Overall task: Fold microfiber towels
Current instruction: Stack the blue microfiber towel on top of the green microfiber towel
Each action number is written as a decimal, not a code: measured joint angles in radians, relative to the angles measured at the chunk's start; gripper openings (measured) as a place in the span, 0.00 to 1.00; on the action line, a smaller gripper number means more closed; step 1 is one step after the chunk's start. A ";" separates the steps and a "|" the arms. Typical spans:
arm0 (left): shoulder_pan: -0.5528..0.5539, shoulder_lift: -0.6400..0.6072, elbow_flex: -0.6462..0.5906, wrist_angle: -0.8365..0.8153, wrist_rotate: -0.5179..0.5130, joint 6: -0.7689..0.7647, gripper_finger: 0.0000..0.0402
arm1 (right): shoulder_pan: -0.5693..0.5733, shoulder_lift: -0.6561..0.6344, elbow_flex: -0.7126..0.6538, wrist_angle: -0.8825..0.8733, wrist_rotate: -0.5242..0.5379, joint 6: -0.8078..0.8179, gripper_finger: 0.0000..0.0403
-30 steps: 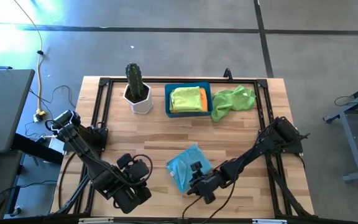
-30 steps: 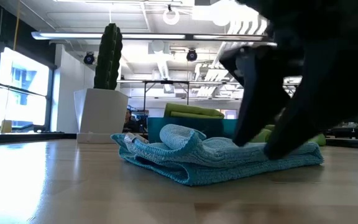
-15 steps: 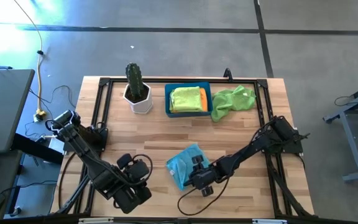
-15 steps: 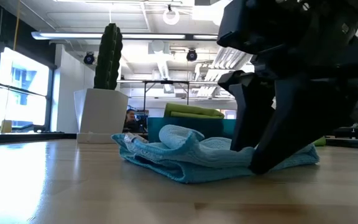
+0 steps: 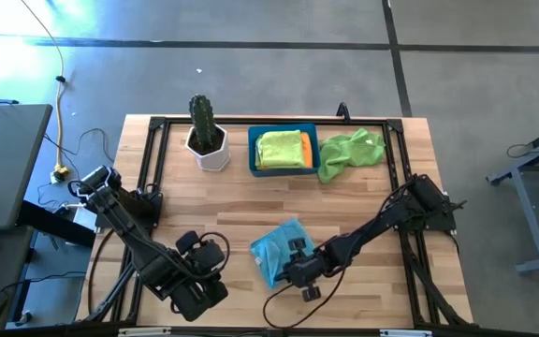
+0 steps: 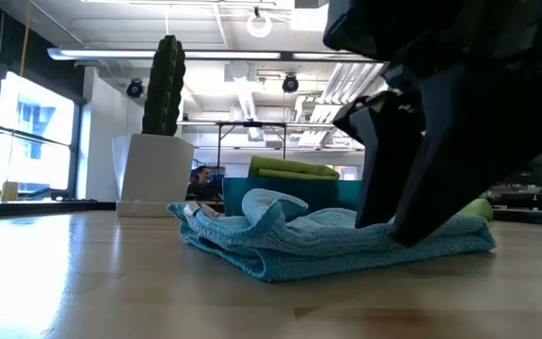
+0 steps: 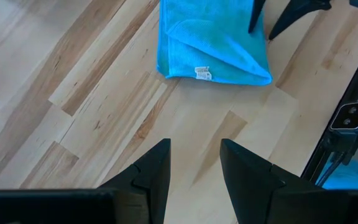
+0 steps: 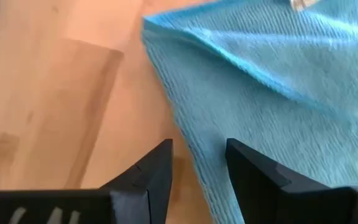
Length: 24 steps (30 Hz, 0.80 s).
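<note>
At the near edge of the light blue towel (image 5: 277,247), we see the right gripper (image 8: 199,163) hanging low with its fingers parted and nothing between them; one finger (image 8: 253,171) sits over the cloth's border, the other over bare wood. From the low view the gripper's dark bulk stands on the towel's right part, though we cannot tell whether it presses down. The towel lies folded and rumpled near the table's (image 5: 363,201) front middle, a white tag showing at one corner. Open wood lies all around it: towards the left arm, and behind it up to the back row.

Front left, the left gripper (image 7: 194,165) hovers over bare boards, fingers apart and empty, well clear of the towel.

Along the back edge stand a potted cactus (image 5: 204,131), a blue bin (image 5: 284,150) holding a folded lime green towel (image 5: 277,150) with an orange one (image 5: 305,150) beside it, and a crumpled lime green towel (image 5: 349,152) touching the bin's right side.
</note>
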<state>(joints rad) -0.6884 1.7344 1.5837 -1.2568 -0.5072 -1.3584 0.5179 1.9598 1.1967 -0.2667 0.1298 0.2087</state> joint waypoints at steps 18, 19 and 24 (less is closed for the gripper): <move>0.000 0.000 0.000 0.000 -0.002 0.000 0.32 | 0.002 0.049 0.002 -0.068 0.061 0.061 0.36; 0.000 0.000 0.000 -0.001 -0.002 0.000 0.32 | -0.001 0.050 0.001 -0.068 0.067 0.083 0.35; 0.000 0.000 0.000 -0.002 -0.007 0.000 0.32 | -0.016 0.053 0.001 -0.069 0.076 0.148 0.27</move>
<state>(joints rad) -0.6884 1.7344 1.5837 -1.2591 -0.5143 -1.3582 0.5021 2.0130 1.1973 -0.3361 0.2060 0.3566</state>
